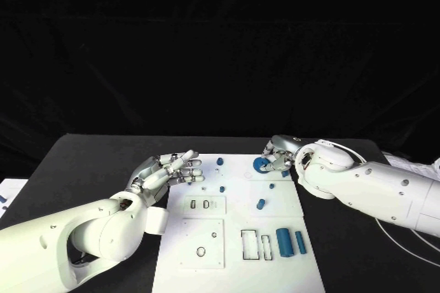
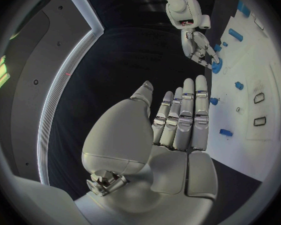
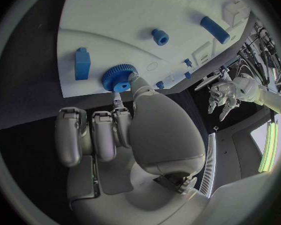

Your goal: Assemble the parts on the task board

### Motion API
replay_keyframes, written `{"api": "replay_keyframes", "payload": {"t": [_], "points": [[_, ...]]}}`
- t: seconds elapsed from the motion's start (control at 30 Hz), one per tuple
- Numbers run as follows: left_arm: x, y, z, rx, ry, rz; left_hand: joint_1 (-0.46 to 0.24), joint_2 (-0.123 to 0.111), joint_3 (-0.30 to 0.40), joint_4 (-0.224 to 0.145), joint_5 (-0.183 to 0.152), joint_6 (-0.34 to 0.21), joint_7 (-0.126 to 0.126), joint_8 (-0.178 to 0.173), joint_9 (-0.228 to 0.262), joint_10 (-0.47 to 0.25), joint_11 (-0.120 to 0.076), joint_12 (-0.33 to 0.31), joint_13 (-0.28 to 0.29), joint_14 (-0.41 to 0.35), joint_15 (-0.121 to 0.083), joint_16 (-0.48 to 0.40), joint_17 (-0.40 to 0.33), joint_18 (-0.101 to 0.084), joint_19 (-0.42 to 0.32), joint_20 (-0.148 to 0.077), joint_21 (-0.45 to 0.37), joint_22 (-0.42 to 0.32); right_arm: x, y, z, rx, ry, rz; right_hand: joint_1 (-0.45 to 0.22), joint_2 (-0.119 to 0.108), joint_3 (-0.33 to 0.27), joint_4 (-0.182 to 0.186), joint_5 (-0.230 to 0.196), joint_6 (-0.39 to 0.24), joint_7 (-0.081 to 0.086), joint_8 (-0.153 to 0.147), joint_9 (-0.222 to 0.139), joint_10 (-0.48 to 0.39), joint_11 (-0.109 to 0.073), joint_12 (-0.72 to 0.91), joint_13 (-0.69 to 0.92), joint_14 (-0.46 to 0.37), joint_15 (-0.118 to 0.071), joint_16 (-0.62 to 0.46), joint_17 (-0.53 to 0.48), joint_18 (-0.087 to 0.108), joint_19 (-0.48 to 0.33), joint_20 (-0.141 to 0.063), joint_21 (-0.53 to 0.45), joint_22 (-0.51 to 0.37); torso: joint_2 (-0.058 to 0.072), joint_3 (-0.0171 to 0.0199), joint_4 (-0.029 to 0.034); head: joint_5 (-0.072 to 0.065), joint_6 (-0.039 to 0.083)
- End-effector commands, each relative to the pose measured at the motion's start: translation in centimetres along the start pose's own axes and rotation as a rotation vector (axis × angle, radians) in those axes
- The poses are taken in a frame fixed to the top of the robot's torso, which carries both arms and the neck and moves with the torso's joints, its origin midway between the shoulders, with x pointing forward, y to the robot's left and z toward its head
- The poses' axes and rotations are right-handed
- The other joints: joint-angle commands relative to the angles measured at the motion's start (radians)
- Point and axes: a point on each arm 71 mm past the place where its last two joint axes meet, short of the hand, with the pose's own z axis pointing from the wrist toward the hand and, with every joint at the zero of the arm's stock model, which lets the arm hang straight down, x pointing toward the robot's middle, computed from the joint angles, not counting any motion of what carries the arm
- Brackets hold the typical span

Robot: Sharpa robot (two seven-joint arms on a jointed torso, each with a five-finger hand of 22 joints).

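Blue pieces are scattered over the white task board (image 1: 206, 242), which runs from the middle of the head view down to its bottom edge, and most of them look unplaced. Two blue cylinders (image 1: 290, 241) lie side by side at the lower right of the board, beside a pair of empty rectangular slots (image 1: 255, 245). A small blue peg (image 1: 261, 204) lies loose near the board's centre, with smaller blue bits above it. More outlined slots — two little ones (image 1: 200, 204) left of centre, an oval (image 1: 201, 251) lower down — also stand empty.

The one piece being worked is the blue gear (image 1: 263, 164) at the upper right of the board. The right hand (image 1: 282, 154) has its fingertips on it; in the right wrist view a fingertip and the thumb meet at the gear's (image 3: 118, 78) hub, so I judge it pinched, the other fingers (image 3: 93, 137) curled back. Whether the gear is seated on its post I cannot tell. A blue block (image 3: 82, 63) lies just beside it.

The left hand (image 1: 174, 170) hovers at the board's upper left edge, fingers straight and apart, holding nothing.

So my reading is an early stage — one gear in hand, the cylinders, peg and small bits left to do.

I can make out no brand, label or lettering anywhere on board, parts or arms.
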Motion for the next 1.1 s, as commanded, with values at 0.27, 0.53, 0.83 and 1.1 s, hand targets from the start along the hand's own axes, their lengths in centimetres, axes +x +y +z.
{"api": "replay_keyframes", "payload": {"t": [0.27,0.53,0.83,1.1], "points": [[0.2,-0.1,0.0,0.004,0.022,-0.012,0.005,0.008,0.000,-0.004,0.004,0.003,0.001,-0.007,-0.001,0.004,0.002,-0.006,-0.001,-0.001,0.004,-0.003,0.001,0.011,-0.003,0.004,-0.004,-0.001,0.9,0.8,-0.5,-0.030,-0.052,-0.164,0.043,0.017,0.053,-0.025,-0.043,0.053,-0.014,0.011,0.003,0.047,-0.017,0.050,0.149,0.077,-0.015,0.011,0.118,-0.019,0.038,-0.009,0.026,0.119,0.000,-0.0004,0.0006,0.001,-0.001],[0.3,0.0,0.1,0.003,0.023,-0.012,0.005,0.008,0.000,-0.004,0.004,0.003,0.001,-0.007,-0.001,0.004,0.002,-0.006,-0.001,-0.001,0.004,-0.003,0.001,0.011,-0.003,0.004,-0.004,-0.001,0.8,2.4,-1.0,-0.087,-0.111,-0.128,0.026,0.020,0.083,-0.019,-0.013,0.071,-0.022,0.012,0.006,0.058,-0.023,0.068,0.168,0.079,-0.021,0.014,0.127,-0.025,0.057,-0.016,0.038,0.146,0.000,-0.0012,0.0015,0.000,0.000],[0.2,0.0,0.1,0.002,0.023,-0.012,0.005,0.008,0.000,-0.004,0.004,0.003,0.001,-0.007,-0.001,0.004,0.002,-0.006,-0.001,-0.001,0.004,-0.003,0.001,0.011,-0.003,0.004,-0.004,-0.001,0.6,6.1,-1.9,-0.183,-0.187,-0.089,0.007,0.010,0.106,-0.014,0.023,0.070,-0.021,0.004,0.006,0.056,-0.023,0.063,0.167,0.079,-0.022,0.015,0.127,-0.029,0.068,-0.018,0.045,0.162,0.000,-0.0011,0.0010,0.002,0.004],[0.3,0.0,0.1,0.001,0.026,-0.013,0.005,0.008,0.000,-0.004,0.004,0.003,0.001,-0.007,-0.001,0.004,0.002,-0.006,-0.001,-0.001,0.004,-0.003,0.001,0.011,-0.003,0.004,-0.004,-0.001,1.0,9.6,-1.6,-0.244,-0.202,-0.079,0.003,0.010,0.109,-0.012,0.024,0.070,-0.021,0.003,0.006,0.056,-0.023,0.062,0.166,0.079,-0.022,0.015,0.127,-0.030,0.070,-0.018,0.046,0.165,0.000,-0.0020,0.0040,0.004,0.004]]}}
